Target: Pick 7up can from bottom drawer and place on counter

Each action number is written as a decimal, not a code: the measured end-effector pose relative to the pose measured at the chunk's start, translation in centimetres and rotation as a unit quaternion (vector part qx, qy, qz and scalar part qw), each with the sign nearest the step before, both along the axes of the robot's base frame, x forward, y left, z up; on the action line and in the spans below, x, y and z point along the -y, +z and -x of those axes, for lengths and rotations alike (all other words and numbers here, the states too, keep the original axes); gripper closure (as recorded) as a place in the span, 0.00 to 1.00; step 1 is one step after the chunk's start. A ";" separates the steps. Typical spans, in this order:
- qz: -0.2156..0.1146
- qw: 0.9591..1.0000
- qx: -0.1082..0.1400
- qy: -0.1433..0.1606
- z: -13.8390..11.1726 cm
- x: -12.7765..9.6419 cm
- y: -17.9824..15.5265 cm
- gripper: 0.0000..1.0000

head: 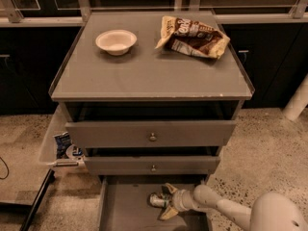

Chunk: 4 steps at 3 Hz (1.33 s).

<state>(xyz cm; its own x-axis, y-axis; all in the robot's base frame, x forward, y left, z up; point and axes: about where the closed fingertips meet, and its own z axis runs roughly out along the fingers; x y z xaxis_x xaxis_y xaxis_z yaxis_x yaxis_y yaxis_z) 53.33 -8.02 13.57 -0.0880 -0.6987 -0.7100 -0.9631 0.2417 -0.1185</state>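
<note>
Reaching into the open bottom drawer (122, 211), the tool (165, 202) spreads its fingers wide around one end of the toppled 7up can (156, 199), nothing gripped yet; closing, then lifting to the tabletop (144, 76), likely comes next.

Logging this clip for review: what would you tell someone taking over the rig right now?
Gripper: down inside the open grey bottom drawer, with its yellowish fingers spread either side of the small silvery-and-green 7up can. It looks open, not clamped.
Can: on the drawer floor, apparently lying on its side.
Flat grey counter: holds a white bowl at back left and a brown-and-yellow chip bag at back right.
Done: drawer open, gripper at the can.
Left: close on the can, lift it out, set it on the counter.
</note>
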 end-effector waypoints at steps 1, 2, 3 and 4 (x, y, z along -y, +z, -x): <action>-0.001 1.000 -0.001 0.000 -0.1 0.1 0.0 0.37; -0.001 1.000 -0.001 0.000 -0.1 0.1 0.0 0.60; -0.001 1.000 -0.001 0.000 -0.1 0.1 0.0 0.84; -0.001 1.000 -0.014 -0.002 0.9 0.4 -0.2 1.00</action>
<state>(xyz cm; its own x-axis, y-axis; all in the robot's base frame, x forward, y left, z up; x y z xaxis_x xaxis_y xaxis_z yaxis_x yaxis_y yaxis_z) 52.40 -8.45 13.36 -0.1115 -0.6962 -0.7091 -0.9650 0.2464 -0.0903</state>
